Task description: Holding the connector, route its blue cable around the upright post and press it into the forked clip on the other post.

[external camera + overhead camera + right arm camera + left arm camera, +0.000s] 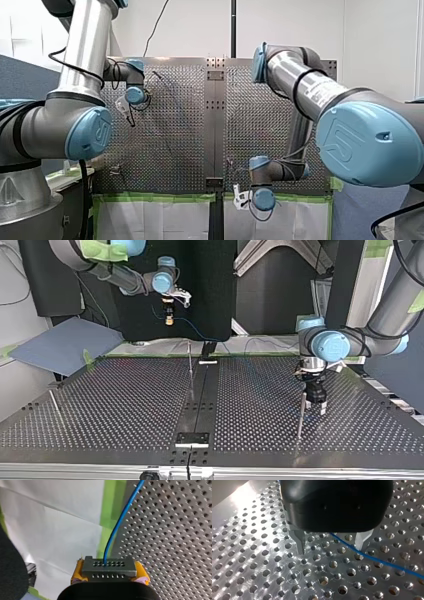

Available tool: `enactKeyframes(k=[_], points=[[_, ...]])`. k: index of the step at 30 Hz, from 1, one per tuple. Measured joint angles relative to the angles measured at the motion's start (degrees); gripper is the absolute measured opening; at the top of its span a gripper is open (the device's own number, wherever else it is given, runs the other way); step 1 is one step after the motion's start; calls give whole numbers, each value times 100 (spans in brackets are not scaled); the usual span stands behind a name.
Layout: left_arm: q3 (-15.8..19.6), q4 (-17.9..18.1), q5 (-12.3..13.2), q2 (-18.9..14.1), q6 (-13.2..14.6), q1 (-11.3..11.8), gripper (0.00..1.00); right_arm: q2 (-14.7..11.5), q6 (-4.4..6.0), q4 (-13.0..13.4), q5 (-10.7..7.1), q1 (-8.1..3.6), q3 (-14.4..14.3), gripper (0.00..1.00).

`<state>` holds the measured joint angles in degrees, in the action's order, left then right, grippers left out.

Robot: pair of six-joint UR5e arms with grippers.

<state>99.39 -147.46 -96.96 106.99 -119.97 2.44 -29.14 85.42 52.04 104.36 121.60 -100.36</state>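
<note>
Right gripper [109,572]: yellow pads [78,570] clamped on both ends of the dark grey connector [109,566], its hole rows facing outward. The blue cable [119,523] leaves one of those holes and runs straight ahead of the gripper, past the green tape [110,502] on the table's edge and out over the perforated table [175,542]. A white sheet [62,530] hangs beside the tape. In the top view this arm comes in high, forearm sloping down, wrist bent so the gripper points downward, held well above the plate at its far edge. Left gripper [332,545]: metal fingers [300,541] apart, nothing gripped, tips close over the plate. The cable crosses low in the gap between them and passes by one fingertip; cannot tell whether it touches. In the top view the left arm's wrist is turned straight down, its gripper just beside a thin upright post [301,415]. A second post [190,362] stands near the table's middle seam, well apart. Cannot tell which post carries the clip.
</note>
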Motion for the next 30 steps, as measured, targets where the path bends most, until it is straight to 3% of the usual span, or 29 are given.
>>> enactKeyframes(k=[5,15,25,30], points=[[1,-39,-47,0,0,-1,100,-210,-26,140,-64,-47,-189,0],[0,-100,-76,1,-7,1,100,-715,-48,99,-538,-196,-321,0],[0,-267,-261,1,22,-12,100,-920,-278,-41,-1034,-369,-330,0],[-1,-330,-338,0,39,-20,100,-923,-389,-29,-1171,-423,-449,0]])
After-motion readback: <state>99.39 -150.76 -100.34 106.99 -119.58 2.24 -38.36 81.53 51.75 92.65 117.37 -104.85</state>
